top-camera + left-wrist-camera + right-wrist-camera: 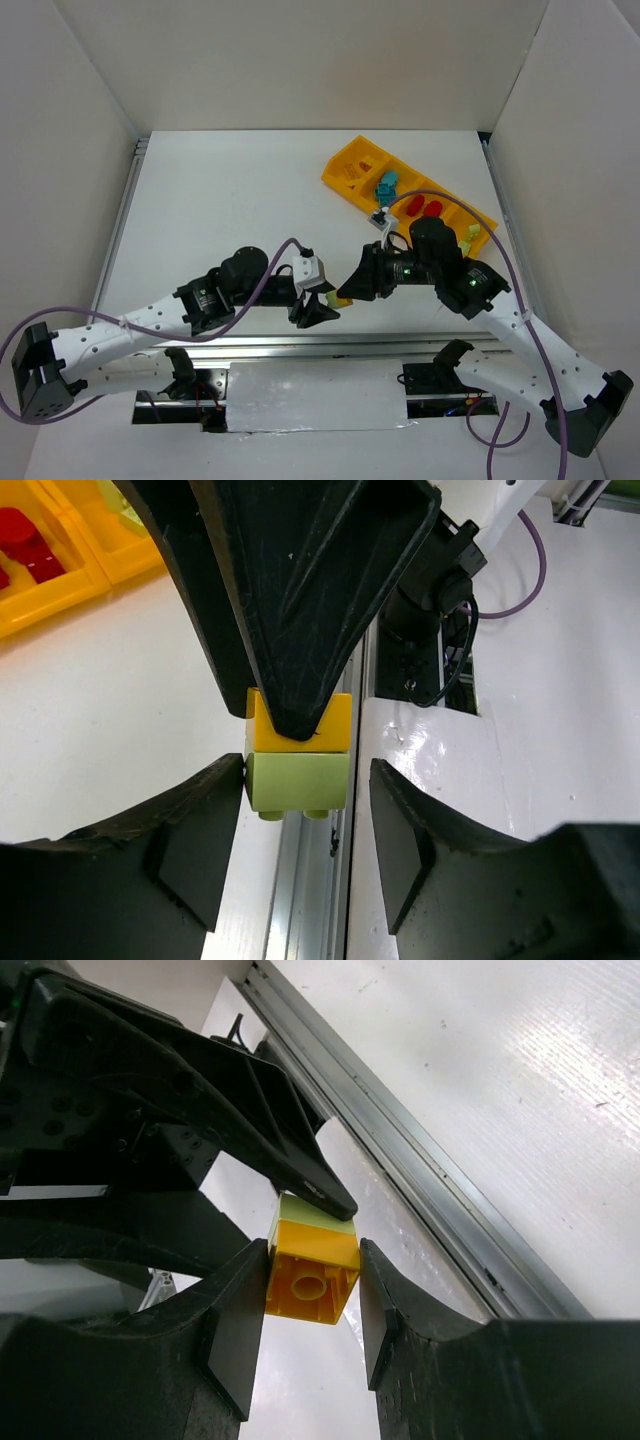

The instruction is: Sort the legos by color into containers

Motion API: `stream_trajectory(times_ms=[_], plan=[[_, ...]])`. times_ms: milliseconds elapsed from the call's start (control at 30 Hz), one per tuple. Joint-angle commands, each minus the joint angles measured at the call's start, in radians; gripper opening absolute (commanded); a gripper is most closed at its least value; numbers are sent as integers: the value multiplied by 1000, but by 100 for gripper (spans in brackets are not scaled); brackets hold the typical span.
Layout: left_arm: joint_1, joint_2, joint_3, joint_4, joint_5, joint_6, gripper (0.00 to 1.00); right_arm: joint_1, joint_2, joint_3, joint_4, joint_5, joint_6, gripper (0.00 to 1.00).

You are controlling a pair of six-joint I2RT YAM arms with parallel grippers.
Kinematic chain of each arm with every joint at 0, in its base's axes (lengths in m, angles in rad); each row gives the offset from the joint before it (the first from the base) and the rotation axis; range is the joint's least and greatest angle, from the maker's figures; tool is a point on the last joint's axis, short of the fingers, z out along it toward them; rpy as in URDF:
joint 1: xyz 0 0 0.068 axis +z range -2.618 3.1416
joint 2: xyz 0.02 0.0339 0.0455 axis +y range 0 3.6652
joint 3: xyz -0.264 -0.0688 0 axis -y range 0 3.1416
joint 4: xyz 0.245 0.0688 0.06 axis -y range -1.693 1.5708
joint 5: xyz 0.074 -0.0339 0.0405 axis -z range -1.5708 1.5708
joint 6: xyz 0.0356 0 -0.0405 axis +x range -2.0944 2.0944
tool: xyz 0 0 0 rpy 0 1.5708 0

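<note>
Clump of two, yellow brick (312,1265) stuck on green brick (297,780), held between both pincers over front rail (300,345). Right pincer (312,1260) clamps yellow brick. Left pincer (307,775) spread around green brick: one finger touching, the other apart. Tray (345,165), four bins: two teal bricks (386,185), two red bricks (433,207).

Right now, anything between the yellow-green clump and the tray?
No loose object visible. The clump sits in the right hand, between the open fingers of the left hand, near the front rail. Toward the tray lie only bare table and the right arm itself.
</note>
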Motion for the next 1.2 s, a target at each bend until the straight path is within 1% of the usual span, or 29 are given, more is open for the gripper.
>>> stream_trajectory(times_ms=[0,100,133,200,233,267,300,333,467,567,600,633,700,733,767,833,900,1000,1100,1167], plan=[[1,15,43,27,64,22,64,-6,-6,53,13,-29,-15,0],[1,20,43,24,69,25,58,-5,-3,58,11,-29,-15,0],[1,20,43,24,67,25,50,-6,0,58,13,-31,-13,0],[1,20,43,24,69,26,41,-6,5,52,22,-46,-7,0],[1,22,45,25,69,25,29,-6,8,49,25,-52,-6,0],[1,26,46,25,67,25,21,-6,9,44,34,-61,0,0],[1,29,52,22,56,23,6,-6,11,41,37,-65,2,0],[1,34,57,18,49,20,0,-4,12,39,39,-66,2,0],[1,55,65,21,-17,12,0,-5,11,32,45,-69,7,0],[1,42,45,39,-68,8,0,-6,6,44,7,-19,-16,0],[1,34,34,41,-77,8,0,-6,3,44,-1,21,-21,0],[2,25,27,42,-92,6,0,-22,-1,39,-4,26,-26,0],[1,-3,5,54,-105,6,0,-51,-8,29,5,2,-30,0],[1,-12,-1,57,-109,5,0,-67,-8,23,16,-52,-29,0],[1,-27,-6,61,-115,5,0,-85,-8,7,37,-72,-21,0],[2,-38,-15,65,-123,6,0,-94,-11,-8,56,-97,-12,0],[2,-41,-18,62,-126,8,0,-96,-12,-14,76,-101,2,0],[2,-34,-13,53,-126,14,0,-104,-18,-10,68,-62,5,0],[2,-24,-15,44,-137,17,0,-143,-21,-16,63,-52,11,0],[2,-29,-26,50,-140,15,0,-170,-24,-22,70,-72,13,0]])
